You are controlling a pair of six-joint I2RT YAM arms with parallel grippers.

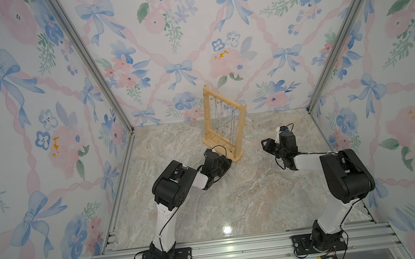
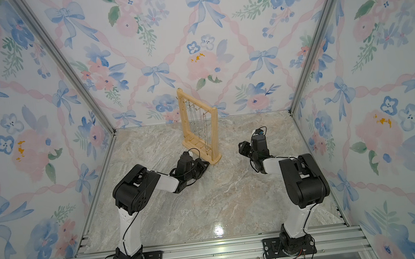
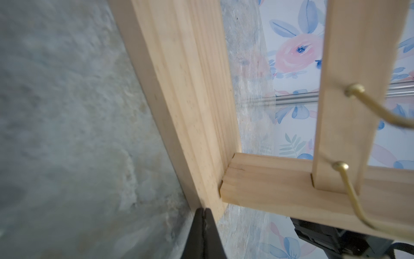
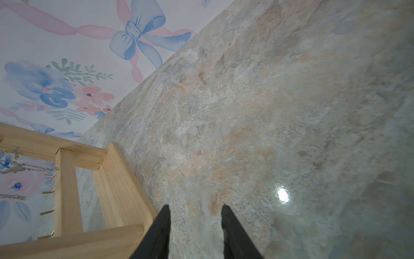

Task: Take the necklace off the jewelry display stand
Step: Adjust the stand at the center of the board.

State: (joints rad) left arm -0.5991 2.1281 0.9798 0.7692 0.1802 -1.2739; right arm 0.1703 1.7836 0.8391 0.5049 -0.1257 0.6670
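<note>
- Left gripper (image 3: 204,210), pressed together, sits by the base corner of the jewelry display stand (image 1: 207,114).
- Right gripper (image 4: 195,208) I read as spread, at the stand's 3 o'clock.
- Necklaces (image 1: 222,120) hang on the stand, toward 12 o'clock.

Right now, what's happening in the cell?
Two arms are working at a wooden jewelry display stand that stands upright on the marble table. Necklaces hang from its top-bar hooks; neither gripper holds one. The left gripper is shut, with its tips low at the near corner of the stand's base, apparently bracing it. The right gripper is open and empty, off to the stand's side and clear of it.
</note>
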